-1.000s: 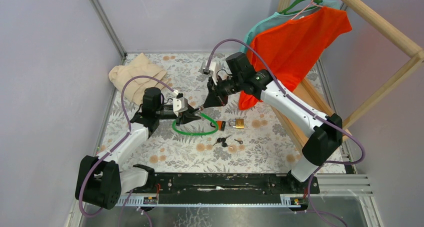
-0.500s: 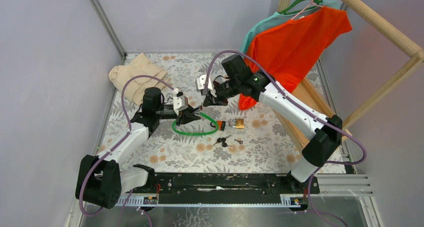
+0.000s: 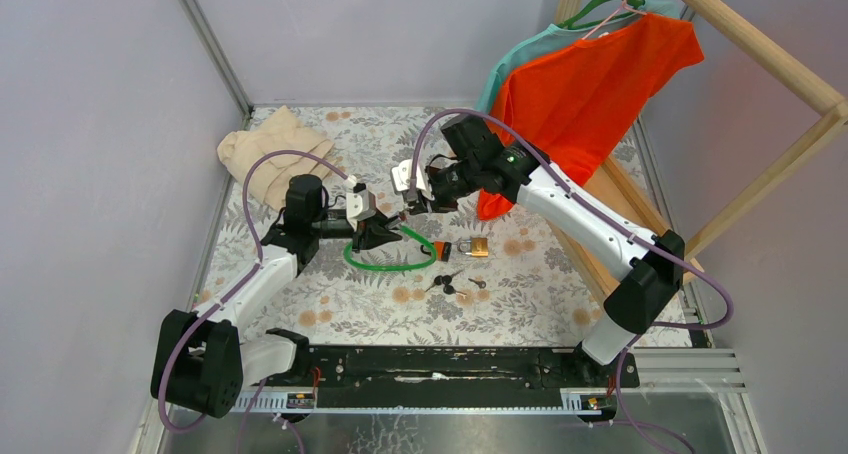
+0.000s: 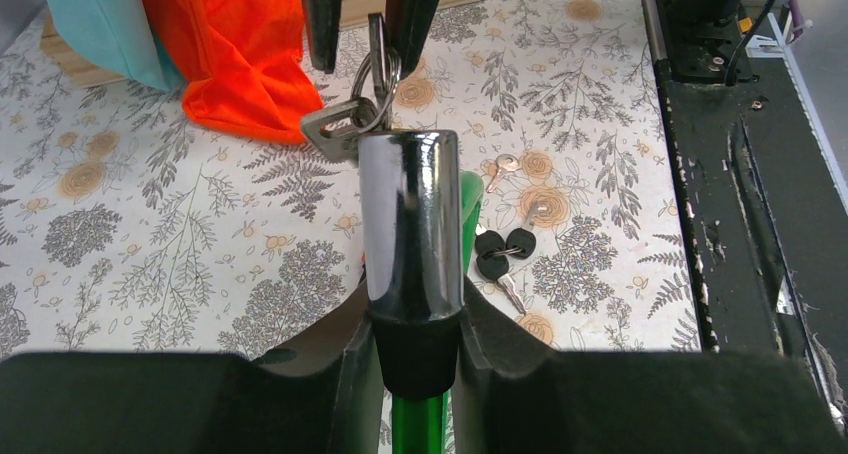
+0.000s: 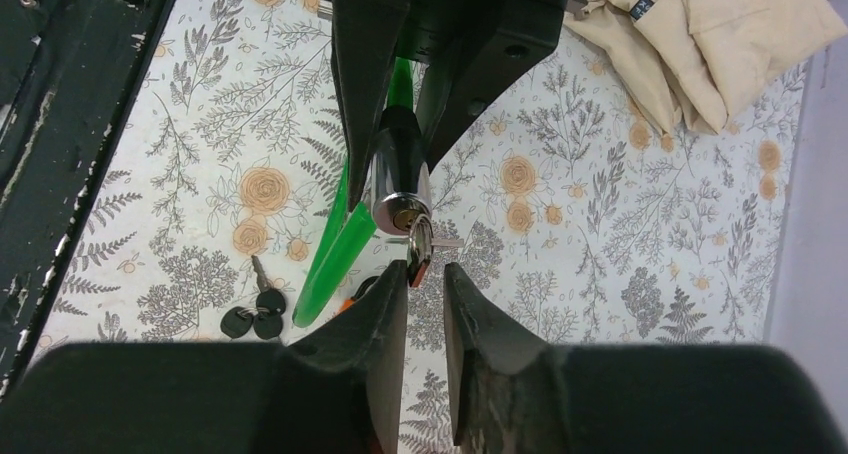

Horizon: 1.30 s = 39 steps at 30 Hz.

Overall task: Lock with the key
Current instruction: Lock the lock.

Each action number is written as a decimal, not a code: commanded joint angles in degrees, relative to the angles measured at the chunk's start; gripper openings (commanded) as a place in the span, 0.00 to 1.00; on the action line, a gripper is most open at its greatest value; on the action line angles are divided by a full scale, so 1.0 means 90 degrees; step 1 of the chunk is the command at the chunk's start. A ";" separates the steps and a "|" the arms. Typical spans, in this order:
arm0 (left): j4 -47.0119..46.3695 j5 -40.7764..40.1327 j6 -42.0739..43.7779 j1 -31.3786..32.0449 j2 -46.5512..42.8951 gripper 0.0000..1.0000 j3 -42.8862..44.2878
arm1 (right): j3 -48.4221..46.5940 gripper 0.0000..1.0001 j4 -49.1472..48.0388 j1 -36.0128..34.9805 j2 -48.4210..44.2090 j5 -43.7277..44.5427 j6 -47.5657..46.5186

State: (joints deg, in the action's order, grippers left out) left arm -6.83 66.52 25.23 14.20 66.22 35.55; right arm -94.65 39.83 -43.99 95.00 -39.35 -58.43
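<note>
My left gripper (image 3: pixel 383 231) is shut on the black collar of the chrome lock cylinder (image 4: pixel 408 214) of a green cable lock (image 3: pixel 390 264), held above the table. A key (image 5: pixel 420 244) sits in the cylinder's end (image 5: pixel 400 189), with a ring and spare key (image 4: pixel 335 129) hanging from it. My right gripper (image 5: pixel 427 274) is at the key, jaws slightly apart. The key head lies between the fingertips, against the left one. In the left wrist view the right gripper (image 4: pixel 362 64) straddles the key (image 4: pixel 378 44).
A brass padlock (image 3: pixel 478 246), a bunch of black-headed keys (image 3: pixel 445 282) and a small loose key (image 3: pixel 478 283) lie on the floral table right of the cable. Beige cloth (image 3: pixel 275 154) lies far left. An orange shirt (image 3: pixel 590 84) hangs on a wooden rack (image 3: pixel 790 84).
My right wrist has rolled, its camera swinging down and left, while the fingertips stayed at the key. The left arm and the lock have not moved.
</note>
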 commanded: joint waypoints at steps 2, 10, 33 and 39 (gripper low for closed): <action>0.0291 0.0193 -0.0057 0.0039 0.0040 0.00 -0.0097 | -0.0035 0.29 -0.0015 -0.0003 -0.0001 0.0079 0.0174; 0.0290 0.0175 -0.0043 0.0044 0.0026 0.00 -0.0112 | -0.0020 0.32 -0.0083 0.0000 -0.0030 -0.0156 0.0624; 0.0282 0.0120 -0.0012 0.0044 -0.0010 0.00 -0.0151 | -0.0136 0.14 -0.0384 -0.0200 -0.0009 0.0001 0.1499; 0.0343 0.0128 0.0048 0.0039 -0.0030 0.00 -0.0171 | -0.0314 0.00 -0.0017 -0.0197 -0.0083 0.0709 0.0761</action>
State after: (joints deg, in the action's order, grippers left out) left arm -6.72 67.83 25.26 14.22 65.98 35.55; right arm -94.67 38.13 -45.28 95.00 -38.00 -47.33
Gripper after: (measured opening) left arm 0.305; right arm 0.024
